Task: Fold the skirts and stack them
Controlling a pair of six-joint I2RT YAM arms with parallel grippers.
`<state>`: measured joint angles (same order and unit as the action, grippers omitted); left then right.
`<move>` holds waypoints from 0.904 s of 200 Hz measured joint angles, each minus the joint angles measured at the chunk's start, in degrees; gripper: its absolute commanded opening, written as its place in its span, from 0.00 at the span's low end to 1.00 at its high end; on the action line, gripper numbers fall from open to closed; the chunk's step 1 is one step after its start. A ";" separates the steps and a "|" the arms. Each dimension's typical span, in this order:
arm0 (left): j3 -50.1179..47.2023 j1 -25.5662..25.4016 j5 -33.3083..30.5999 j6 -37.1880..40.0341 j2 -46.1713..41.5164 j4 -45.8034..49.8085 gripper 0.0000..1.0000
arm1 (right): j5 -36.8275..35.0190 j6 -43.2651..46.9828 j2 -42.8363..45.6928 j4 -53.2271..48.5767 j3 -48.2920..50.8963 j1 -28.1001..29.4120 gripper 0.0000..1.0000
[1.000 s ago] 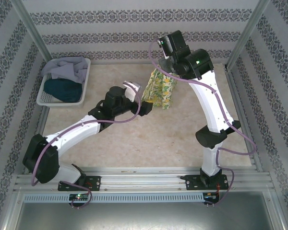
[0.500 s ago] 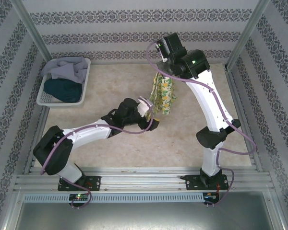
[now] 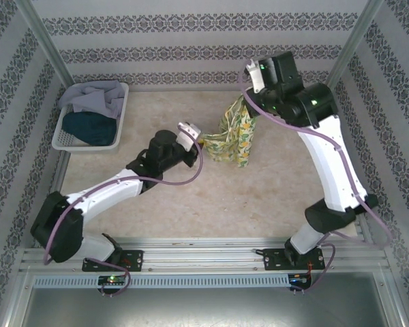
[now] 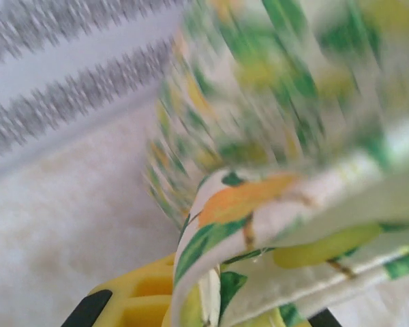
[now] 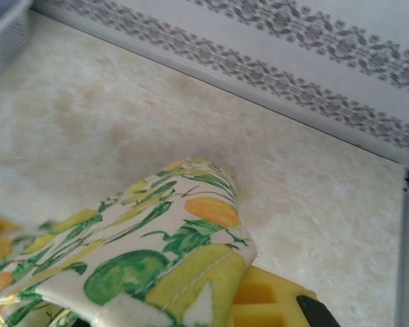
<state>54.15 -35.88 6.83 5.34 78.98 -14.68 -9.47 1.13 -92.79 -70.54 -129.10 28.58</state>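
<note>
While it hangs: yellow skirt [image 3: 233,136] over the surface [image 3: 191,197], far middle.
Left gripper [image 3: 199,139]: closed on the lower edge.
Right gripper [image 3: 249,102]: closed on the top.
Next: pull taut, lay flat.

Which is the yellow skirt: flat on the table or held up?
Held up, bunched: the yellow skirt hangs between the left gripper and right gripper, both shut on it.

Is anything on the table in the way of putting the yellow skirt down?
Nothing visible. The left gripper and right gripper hold the yellow skirt above bare table; the basket sits far left.
</note>
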 measured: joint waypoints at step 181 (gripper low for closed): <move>45.97 14.91 4.74 -1.51 6.95 52.50 0.00 | 45.40 1.70 16.63 25.77 37.59 -19.08 0.06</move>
<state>100.12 -20.97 11.57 3.84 85.93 37.82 35.92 2.83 -76.16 -44.77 -91.50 9.50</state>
